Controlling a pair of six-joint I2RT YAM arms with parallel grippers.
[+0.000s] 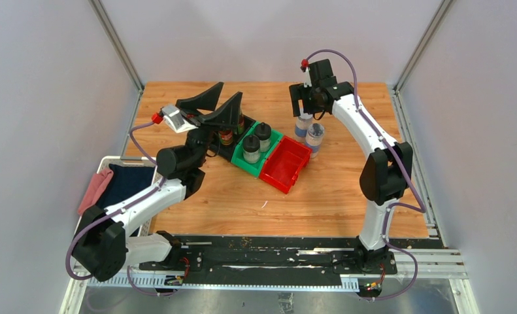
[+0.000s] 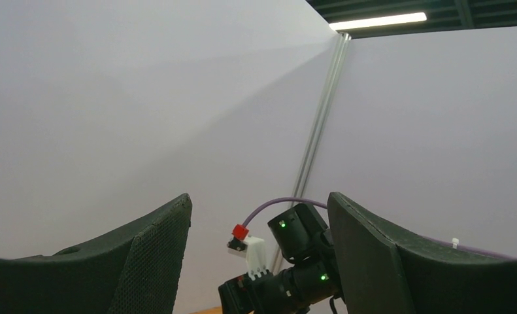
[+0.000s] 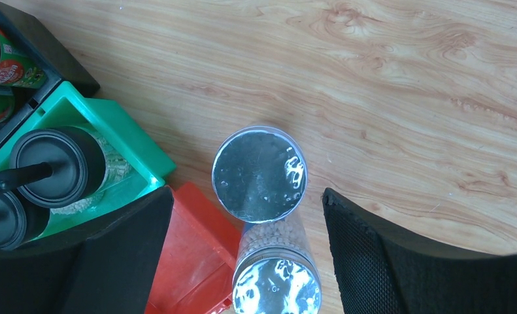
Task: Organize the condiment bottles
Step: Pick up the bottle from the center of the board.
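Note:
Two silver-lidded shakers [image 1: 302, 127] [image 1: 315, 137] stand touching each other on the wood table beside the red bin [image 1: 285, 163]. My right gripper [image 1: 308, 116] hovers open above them. In the right wrist view its jaws [image 3: 248, 196] are spread either side of the two lids [image 3: 259, 173] [image 3: 276, 284], not touching them. Two black-capped bottles [image 1: 263, 134] [image 1: 251, 149] stand in the green bin [image 1: 274, 139]. Two bottles with red and green labels sit in the black bin, partly hidden by my left gripper [image 1: 231, 89]. It is open, empty and raised, and points up at the wall [image 2: 260, 196].
The red bin [image 3: 190, 255] holds nothing and lies just left of the shakers. The green bin [image 3: 121, 140] and the black bin [image 3: 53, 55] stand in a row with it. A white basket [image 1: 105, 163] with blue and pink cloths sits at the table's left edge.

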